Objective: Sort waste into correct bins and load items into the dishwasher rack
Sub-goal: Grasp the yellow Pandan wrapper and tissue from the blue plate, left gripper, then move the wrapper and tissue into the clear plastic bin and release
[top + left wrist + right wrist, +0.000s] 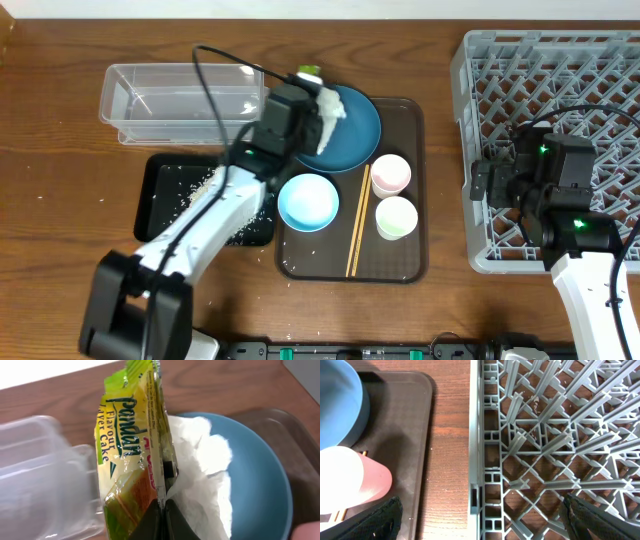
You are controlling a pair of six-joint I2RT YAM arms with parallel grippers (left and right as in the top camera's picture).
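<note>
- Currently your left gripper (162, 522) is clamped shut on the seam of the yellow-green snack wrapper (131, 460). The wrapper stands upright between the clear tub (40, 475) and the blue plate (265, 485).
- You'll see the crumpled white tissue (205, 470) over the plate, pressed against the wrapper's right side. Whether the fingers catch it too cannot be told.
- Your right gripper (492, 525) is spread wide with nothing in it, over the left wall of the grey rack (560, 435), beside the brown tray (410, 430).
- Loose rice grains (200, 185) lie scattered in the black tray (165, 215).
- On the brown tray you have the pale blue bowl (307, 201), the pinkish cup (390, 173) and the whitish cup (396, 217). The chopsticks (358, 225) lie between bowl and cups.
</note>
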